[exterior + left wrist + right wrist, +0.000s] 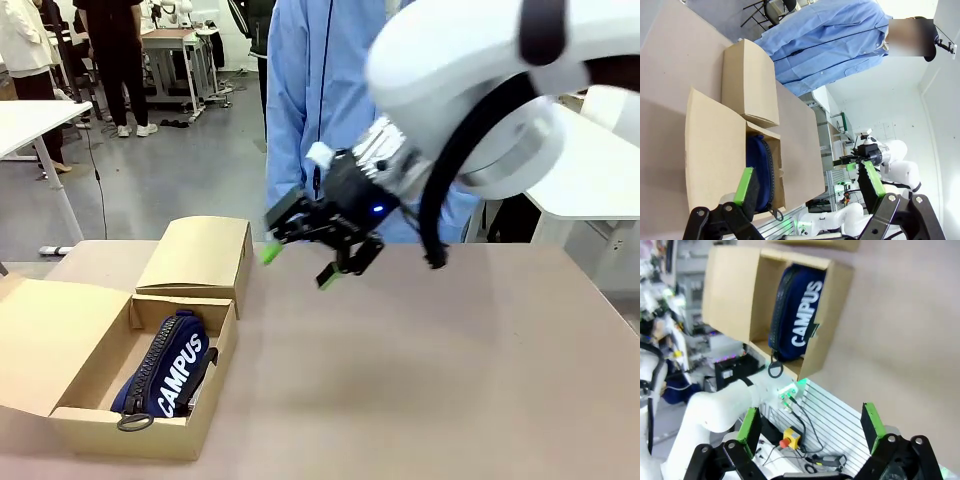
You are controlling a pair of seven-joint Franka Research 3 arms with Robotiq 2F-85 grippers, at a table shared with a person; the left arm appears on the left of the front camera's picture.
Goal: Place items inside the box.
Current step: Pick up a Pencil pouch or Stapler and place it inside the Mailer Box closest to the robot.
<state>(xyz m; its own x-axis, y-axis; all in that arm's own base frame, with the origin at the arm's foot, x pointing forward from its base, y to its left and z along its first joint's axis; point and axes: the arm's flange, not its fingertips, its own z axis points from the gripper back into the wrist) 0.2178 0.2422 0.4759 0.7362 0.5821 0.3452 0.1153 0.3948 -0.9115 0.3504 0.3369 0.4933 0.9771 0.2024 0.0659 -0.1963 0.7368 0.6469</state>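
The box (125, 437) lies at the table's near left with its flap lid folded open to the left. Inside it rests a navy pouch (168, 375) lettered "CAMPUS". My right gripper (300, 267) hovers open and empty above the table's middle, right of the box. Its wrist view looks over its spread fingers (749, 426) at the box (836, 310) and the pouch (799, 315). My left gripper (809, 181) is also open and empty, off to the side of the box (715, 150), with the pouch (756, 162) seen inside.
A closed cardboard box (197, 255) stands just behind the open one, touching it. A person in a light blue coat (320, 110) stands at the far edge, behind my right gripper. Bare tabletop (430, 380) stretches right of the boxes.
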